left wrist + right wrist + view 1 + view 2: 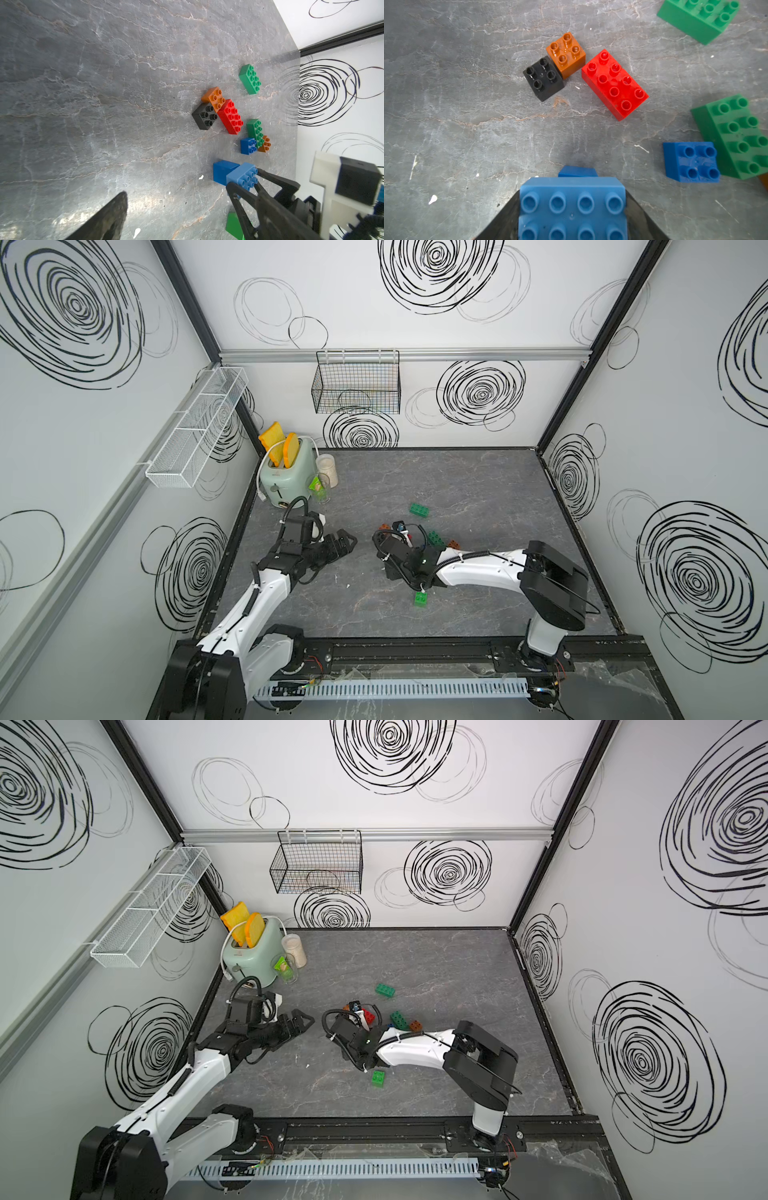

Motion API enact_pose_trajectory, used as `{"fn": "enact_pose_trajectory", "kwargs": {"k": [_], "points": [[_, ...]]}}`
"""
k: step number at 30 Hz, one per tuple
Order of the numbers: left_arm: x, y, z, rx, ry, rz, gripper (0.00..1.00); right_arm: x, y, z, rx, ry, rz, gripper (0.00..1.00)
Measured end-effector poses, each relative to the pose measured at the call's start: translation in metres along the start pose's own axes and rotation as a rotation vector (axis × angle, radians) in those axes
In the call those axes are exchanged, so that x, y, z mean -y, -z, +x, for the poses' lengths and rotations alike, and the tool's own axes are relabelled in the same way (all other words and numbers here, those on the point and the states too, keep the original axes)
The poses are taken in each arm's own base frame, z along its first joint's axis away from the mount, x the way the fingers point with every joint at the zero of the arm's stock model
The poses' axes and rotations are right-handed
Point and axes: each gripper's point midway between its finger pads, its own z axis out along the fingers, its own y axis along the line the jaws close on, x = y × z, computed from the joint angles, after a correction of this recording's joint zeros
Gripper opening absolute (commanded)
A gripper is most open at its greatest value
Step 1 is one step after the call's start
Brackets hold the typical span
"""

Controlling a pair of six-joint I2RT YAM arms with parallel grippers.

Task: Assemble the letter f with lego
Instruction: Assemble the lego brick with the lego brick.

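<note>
The right gripper is closed about halfway on a light blue brick, an oblong one with its studs up. Its jaws press on the brick's two short ends. It holds the brick near the red brick, on the robot's side of it. A dark blue brick shows under the light blue one's front edge, between it and the red brick. I cannot tell whether the two blue ones touch.

An orange brick sits just beside one end of the red brick, and a black brick lies flush against the orange one. Near the red brick's other end, a blue square touches a green brick, and a second orange brick lies against that green one's far side. A far green brick lies apart from the red brick, toward the back wall. A small green brick lies well apart from it, on the robot's side, by the right arm's wrist. The loose bricks rest on the grey table.

The left gripper is spread wide and holds nothing, well apart from the red brick on the robot's left.
</note>
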Motion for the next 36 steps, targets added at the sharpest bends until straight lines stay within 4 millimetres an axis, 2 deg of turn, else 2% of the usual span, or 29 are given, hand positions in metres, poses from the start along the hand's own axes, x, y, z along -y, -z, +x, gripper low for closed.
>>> {"fn": "enact_pose_trajectory", "kwargs": {"k": [20, 36], "points": [[0.000, 0.000, 0.000, 0.001, 0.000, -0.001, 0.98, 0.001, 0.000, 0.001, -0.019, 0.031, -0.013, 0.61], [0.000, 0.000, 0.000, 0.001, 0.001, -0.001, 0.98, 0.001, -0.013, 0.006, -0.061, 0.094, -0.006, 0.61]]}}
